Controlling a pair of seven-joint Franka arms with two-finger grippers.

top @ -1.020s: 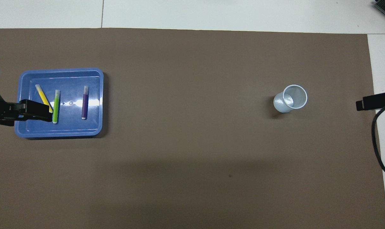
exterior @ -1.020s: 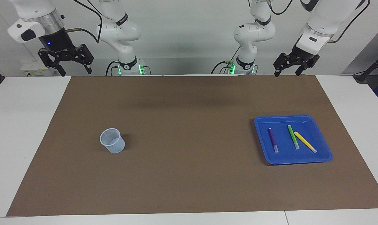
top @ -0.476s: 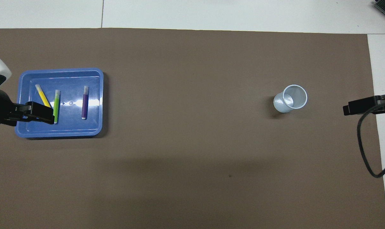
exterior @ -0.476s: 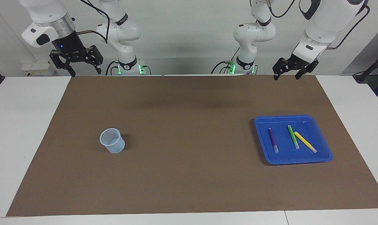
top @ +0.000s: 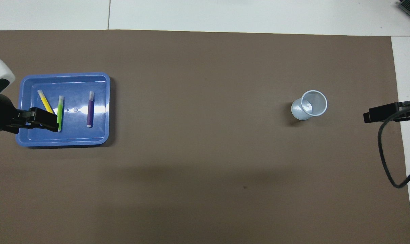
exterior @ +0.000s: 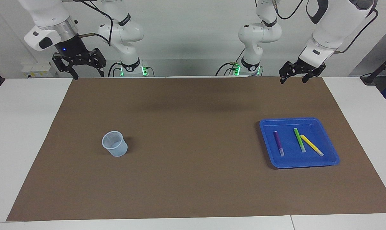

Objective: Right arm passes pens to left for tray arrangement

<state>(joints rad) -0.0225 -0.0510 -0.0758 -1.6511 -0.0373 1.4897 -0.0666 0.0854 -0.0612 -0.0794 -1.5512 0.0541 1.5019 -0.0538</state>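
- Robot arm on the right side, its hand (exterior: pixel 79 67) raised over the table's edge by the robots, fingers apart and empty, a blue light on its wrist.
- Clear cup (exterior: pixel 115 143) standing upright and apparently empty on the brown mat (exterior: pixel 193 140), toward the right arm's end.
- Blue tray (exterior: pixel 330 161) at the left arm's end, holding all three pens: purple pen (exterior: pixel 278 143) apart from the others, green pen (exterior: pixel 299 140) and yellow pen (exterior: pixel 312 145) meeting at their ends nearer the robots.
- Left hand (exterior: pixel 296 73) raised over the mat's edge by the robots, fingers apart, holding nothing.
- Judging by the full tray, the arranging looks complete; the sound move now is for both arms to stay high and well clear of the tray, so nothing is nudged.
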